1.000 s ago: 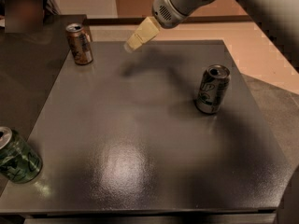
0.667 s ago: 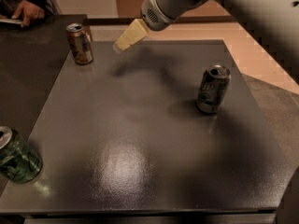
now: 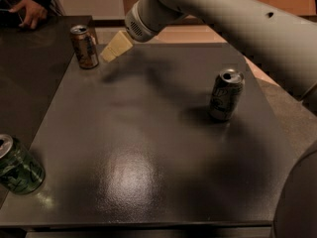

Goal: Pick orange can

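The orange can (image 3: 83, 47) stands upright at the table's far left corner, orange-brown with pale markings and a silver top. My gripper (image 3: 112, 50) hangs from the grey arm that reaches in from the upper right; its pale fingers point down-left. It sits just right of the orange can, with a small gap between them, a little above the tabletop. It holds nothing that I can see.
A silver-and-green can (image 3: 226, 94) stands at the right of the dark table (image 3: 148, 148). A dark green can (image 3: 17, 166) stands at the near left edge. A person's hand (image 3: 30, 12) rests on the adjoining table at far left.
The gripper has moved left and slightly down, closing in on the orange can. The cans have not moved.
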{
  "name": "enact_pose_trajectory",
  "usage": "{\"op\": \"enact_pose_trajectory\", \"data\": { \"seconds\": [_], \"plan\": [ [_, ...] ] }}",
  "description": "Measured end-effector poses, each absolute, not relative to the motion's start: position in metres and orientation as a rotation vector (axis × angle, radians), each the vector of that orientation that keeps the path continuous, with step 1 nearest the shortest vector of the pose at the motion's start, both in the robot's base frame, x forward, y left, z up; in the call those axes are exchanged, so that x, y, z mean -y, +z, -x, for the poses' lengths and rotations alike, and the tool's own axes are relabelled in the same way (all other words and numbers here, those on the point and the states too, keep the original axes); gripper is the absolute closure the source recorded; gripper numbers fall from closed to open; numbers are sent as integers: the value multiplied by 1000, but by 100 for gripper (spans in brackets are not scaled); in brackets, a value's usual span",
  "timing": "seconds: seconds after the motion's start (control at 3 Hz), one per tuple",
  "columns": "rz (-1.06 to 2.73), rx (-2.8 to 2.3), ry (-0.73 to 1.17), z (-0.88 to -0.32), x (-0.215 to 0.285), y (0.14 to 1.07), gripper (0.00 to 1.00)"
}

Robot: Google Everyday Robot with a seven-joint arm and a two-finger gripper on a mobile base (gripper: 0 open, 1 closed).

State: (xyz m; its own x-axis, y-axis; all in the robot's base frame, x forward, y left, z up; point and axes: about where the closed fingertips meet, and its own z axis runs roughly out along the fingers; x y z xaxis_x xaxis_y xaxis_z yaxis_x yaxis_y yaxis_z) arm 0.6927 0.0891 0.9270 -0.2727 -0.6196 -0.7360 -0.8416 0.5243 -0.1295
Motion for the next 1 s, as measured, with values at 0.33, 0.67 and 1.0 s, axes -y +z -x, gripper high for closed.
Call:
{"op": "enact_pose_trajectory", "data": {
  "seconds": [0.33,0.67,1.0],
  "plan": [
    [1215,-1973,342,-703,-108,912,0],
    [1214,-1989,358,-720,-121,898,0],
    [1178,-2007,386,-742,-132,893,0]
  ]
}}
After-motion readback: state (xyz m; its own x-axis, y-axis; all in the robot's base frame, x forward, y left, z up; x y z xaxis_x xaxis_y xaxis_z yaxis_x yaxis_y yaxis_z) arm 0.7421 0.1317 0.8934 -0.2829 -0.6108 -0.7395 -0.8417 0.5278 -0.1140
